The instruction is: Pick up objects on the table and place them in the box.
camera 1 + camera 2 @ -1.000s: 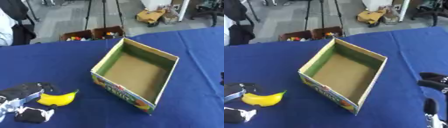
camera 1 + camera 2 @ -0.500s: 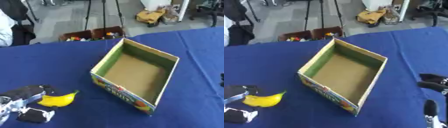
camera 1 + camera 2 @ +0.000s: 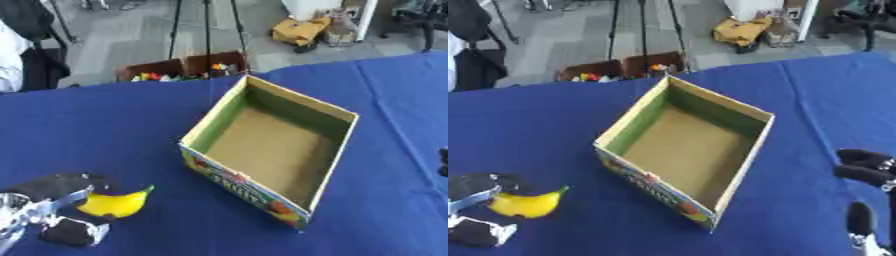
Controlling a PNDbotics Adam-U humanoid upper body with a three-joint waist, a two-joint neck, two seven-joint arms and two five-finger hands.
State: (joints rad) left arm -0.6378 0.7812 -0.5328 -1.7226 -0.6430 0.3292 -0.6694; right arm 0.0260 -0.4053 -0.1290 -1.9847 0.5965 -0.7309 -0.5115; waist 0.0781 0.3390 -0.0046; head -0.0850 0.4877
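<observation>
Down at the lower left, the left hand (image 3: 54,210), black and silver, had its fingers wide open beside the smooth, curved yellow banana (image 3: 115,204), which lay on the counter (image 3: 105,135) just left of the box (image 3: 271,155). That counter was draped in deep blue cloth with soft creases. The box was open-topped cardboard, rectangular, set askew, plain brown inside with green inner walls and bright fruit print on its near outer face; it held nothing. Beyond the far edge lay a grey floor with tripod legs (image 3: 206,25) and two small brown crates (image 3: 185,69) of colourful items. At the lower right, the right hand (image 3: 866,172) rested with fingers relaxed, holding nothing.
</observation>
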